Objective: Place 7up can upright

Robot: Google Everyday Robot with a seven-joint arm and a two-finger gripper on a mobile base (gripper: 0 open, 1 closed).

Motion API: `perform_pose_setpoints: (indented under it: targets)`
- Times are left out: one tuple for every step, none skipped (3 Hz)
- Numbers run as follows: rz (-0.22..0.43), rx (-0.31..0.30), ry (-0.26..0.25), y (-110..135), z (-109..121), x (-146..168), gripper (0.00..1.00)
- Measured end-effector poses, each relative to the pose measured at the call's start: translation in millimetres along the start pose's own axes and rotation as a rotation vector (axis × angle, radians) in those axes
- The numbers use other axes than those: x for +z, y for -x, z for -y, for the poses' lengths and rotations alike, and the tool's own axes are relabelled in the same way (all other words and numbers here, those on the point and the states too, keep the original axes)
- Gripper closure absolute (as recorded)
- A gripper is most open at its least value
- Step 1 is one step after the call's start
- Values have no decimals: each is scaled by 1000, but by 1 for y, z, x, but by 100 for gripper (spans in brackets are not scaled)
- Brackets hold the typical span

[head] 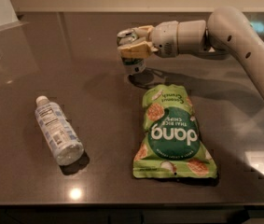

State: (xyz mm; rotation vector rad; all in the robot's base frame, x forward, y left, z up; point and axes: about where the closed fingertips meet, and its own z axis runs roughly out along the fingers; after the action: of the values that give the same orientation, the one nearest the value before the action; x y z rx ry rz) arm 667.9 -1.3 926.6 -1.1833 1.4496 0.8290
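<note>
The 7up can (133,65) is upright in my gripper (134,43), green and white below the fingers with its silver top showing above them. The gripper reaches in from the right and is shut around the can's upper half. The can hangs a little above the dark countertop (99,106), just behind the chip bag; its shadow lies on the surface below it. The fingers hide most of the can's middle.
A green Dang rice chips bag (172,132) lies flat in front of the can. A clear plastic bottle (57,130) with a white cap lies on its side at the left. The counter's front edge runs along the bottom.
</note>
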Motion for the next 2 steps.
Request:
perform_pose_setpoints:
  targets:
    - [33, -17, 12, -6, -2, -2, 100]
    - [55, -23, 26, -12, -3, -3, 100]
